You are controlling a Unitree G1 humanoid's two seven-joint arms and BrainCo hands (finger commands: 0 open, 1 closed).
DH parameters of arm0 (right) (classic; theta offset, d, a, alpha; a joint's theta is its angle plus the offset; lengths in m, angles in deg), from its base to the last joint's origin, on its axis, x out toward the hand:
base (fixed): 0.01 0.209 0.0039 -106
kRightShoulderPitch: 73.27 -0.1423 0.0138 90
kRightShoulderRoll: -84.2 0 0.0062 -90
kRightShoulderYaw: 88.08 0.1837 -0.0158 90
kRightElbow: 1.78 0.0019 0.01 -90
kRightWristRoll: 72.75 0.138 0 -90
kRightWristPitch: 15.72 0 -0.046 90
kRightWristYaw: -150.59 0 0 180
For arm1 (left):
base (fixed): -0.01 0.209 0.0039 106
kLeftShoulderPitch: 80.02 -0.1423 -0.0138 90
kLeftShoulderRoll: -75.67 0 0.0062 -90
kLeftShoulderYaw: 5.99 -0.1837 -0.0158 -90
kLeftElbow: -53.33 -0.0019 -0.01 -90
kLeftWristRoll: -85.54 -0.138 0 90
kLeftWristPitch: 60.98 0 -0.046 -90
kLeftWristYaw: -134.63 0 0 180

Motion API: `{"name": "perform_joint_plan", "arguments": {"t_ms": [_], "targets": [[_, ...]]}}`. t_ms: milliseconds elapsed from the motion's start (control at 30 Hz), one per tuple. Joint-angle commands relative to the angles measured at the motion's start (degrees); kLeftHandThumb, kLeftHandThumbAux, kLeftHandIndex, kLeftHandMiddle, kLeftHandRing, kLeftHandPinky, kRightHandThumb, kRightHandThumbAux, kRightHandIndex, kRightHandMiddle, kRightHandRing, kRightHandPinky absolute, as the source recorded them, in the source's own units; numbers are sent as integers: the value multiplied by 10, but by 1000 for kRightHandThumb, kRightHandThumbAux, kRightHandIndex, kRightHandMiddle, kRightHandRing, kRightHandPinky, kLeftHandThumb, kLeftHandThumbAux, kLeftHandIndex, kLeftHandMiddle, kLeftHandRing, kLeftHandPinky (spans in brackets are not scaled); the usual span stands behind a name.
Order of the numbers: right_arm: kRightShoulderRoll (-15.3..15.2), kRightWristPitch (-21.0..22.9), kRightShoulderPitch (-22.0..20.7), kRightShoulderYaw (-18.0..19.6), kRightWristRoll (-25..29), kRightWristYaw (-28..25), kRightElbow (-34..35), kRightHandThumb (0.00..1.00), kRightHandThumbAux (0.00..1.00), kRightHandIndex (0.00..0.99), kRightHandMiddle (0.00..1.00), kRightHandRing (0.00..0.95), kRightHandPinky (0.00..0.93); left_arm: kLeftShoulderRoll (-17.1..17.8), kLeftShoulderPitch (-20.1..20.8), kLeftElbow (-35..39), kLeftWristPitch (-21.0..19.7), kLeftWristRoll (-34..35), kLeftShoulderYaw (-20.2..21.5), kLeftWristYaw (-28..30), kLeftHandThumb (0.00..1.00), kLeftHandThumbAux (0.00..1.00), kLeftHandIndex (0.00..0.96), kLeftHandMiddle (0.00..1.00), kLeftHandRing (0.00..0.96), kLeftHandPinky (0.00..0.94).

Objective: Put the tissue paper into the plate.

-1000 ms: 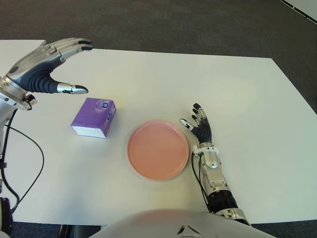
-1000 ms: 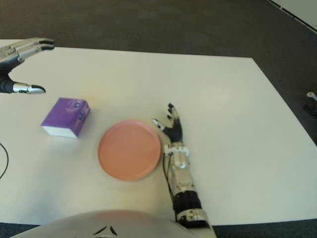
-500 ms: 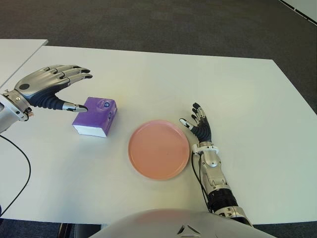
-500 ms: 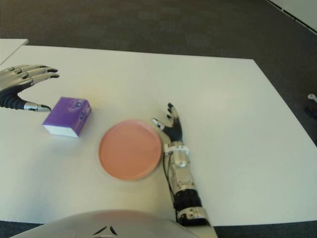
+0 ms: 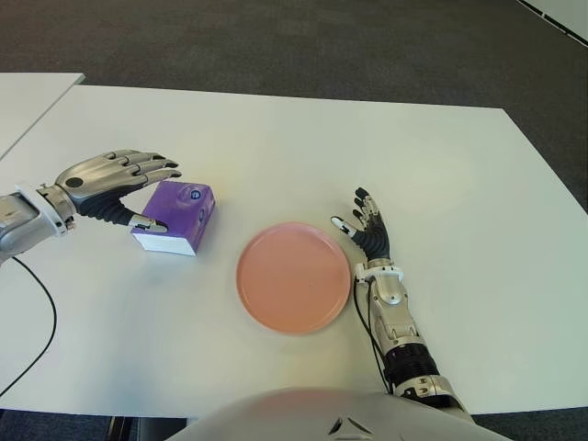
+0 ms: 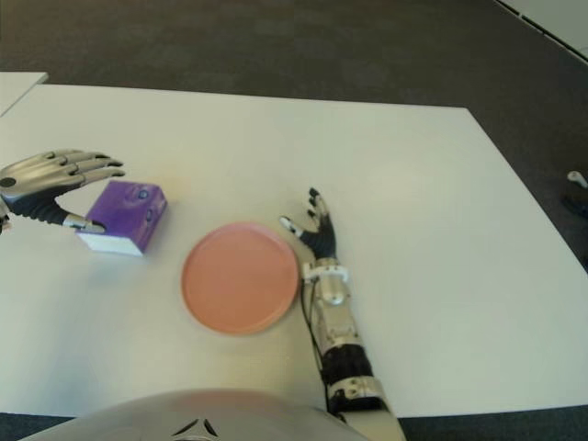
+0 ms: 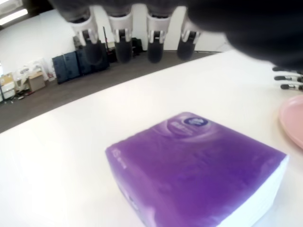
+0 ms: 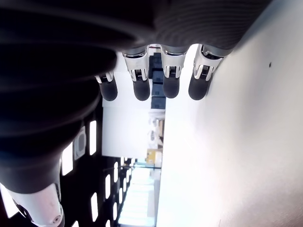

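A purple tissue pack [image 5: 175, 216] lies flat on the white table [image 5: 276, 147], left of the pink plate [image 5: 294, 276], which has nothing on it. My left hand [image 5: 138, 193] is at the pack's left side, open. Its fingers [image 5: 152, 169] reach over the pack's top left edge and its thumb tip is beside the near left corner. In the left wrist view the fingertips [image 7: 123, 47] hover above the pack [image 7: 199, 165] without closing on it. My right hand [image 5: 367, 234] lies open, fingers spread, just right of the plate.
A second white table [image 5: 28, 92] shows at the far left, with dark carpet beyond the far edge. A black cable [image 5: 41, 322] hangs by my left arm. The plate's rim [image 7: 293, 123] appears past the pack in the left wrist view.
My left hand has come down from above the table to the tissue pack. The pack, the plate and my right hand have stayed where they were.
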Motion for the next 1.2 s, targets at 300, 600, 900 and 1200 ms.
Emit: {"name": "perform_joint_plan", "arguments": {"t_ms": [300,600,900,1200], "targets": [[1,27,19,3,4,-4,-39,135,719,0,25,32,71,-14,28,-28,-25,-65,-86,-48,336,122,0,0,0,0],[1,19,17,6,6,-5,-45,149,726,0,27,34,77,-22,52,-49,-26,-55,-121,-50,314,117,0,0,0,0],[0,15,20,6,7,-4,-42,156,711,0,26,33,69,-22,65,-48,-27,-40,-134,-39,340,109,0,0,0,0],[0,13,23,7,7,-3,-38,156,708,0,25,31,73,-24,71,-48,-32,-39,-142,-39,342,103,0,0,0,0]]}}
